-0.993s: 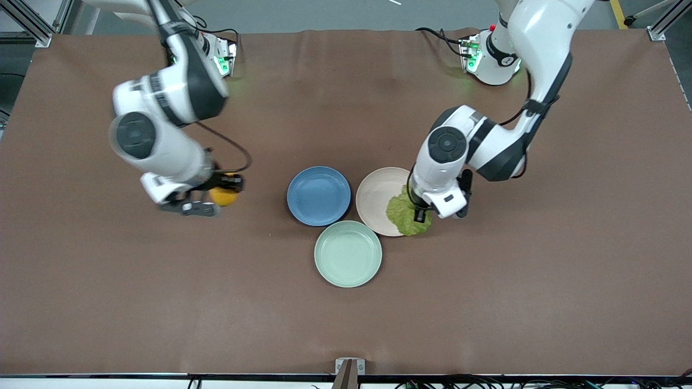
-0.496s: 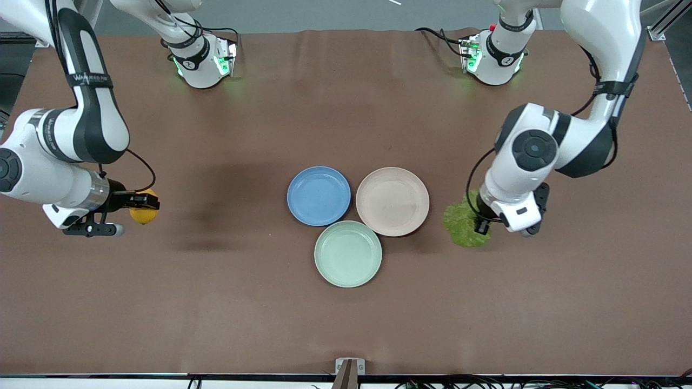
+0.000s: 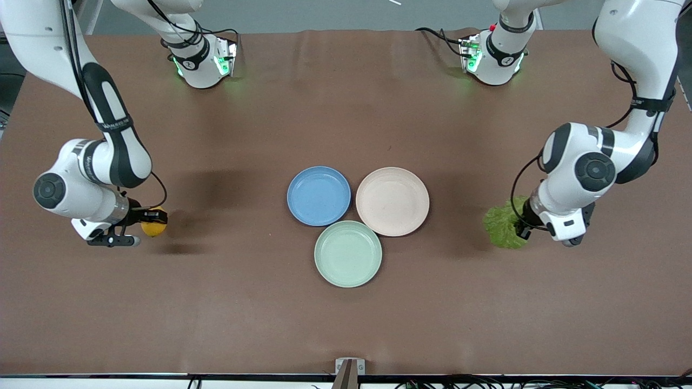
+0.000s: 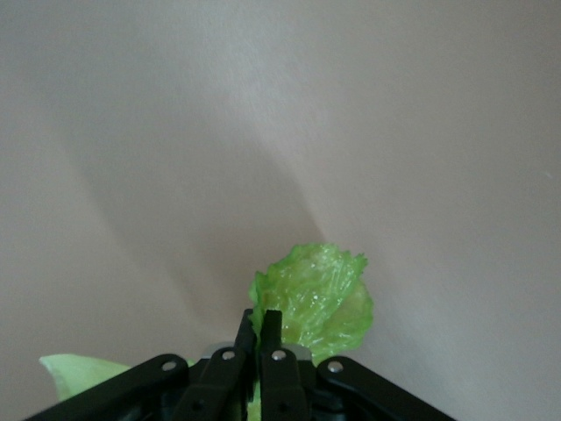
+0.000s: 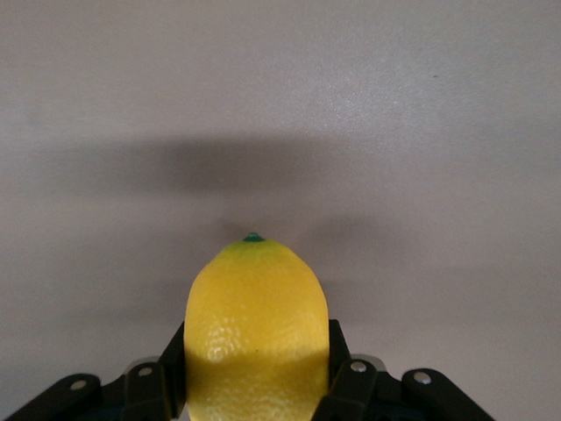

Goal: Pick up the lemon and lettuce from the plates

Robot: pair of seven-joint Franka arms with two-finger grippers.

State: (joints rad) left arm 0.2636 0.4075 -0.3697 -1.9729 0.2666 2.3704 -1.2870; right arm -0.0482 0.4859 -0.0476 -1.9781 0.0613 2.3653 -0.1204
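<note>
Claws both clamped — right claw (image 3: pixel 154 218) grips lemon (image 3: pixel 153 227), left claw (image 3: pixel 523 229) pinches lettuce (image 3: pixel 501 228).

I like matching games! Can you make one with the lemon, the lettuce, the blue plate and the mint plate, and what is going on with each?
Things:
1. lemon
2. lettuce
3. blue plate
4. mint plate

States:
A. empty, nearest the front camera
B. held by the left gripper
C. empty, beside the beige plate
D. held by the right gripper

Pairs: 1-D, 2-B, 3-C, 4-A
</note>
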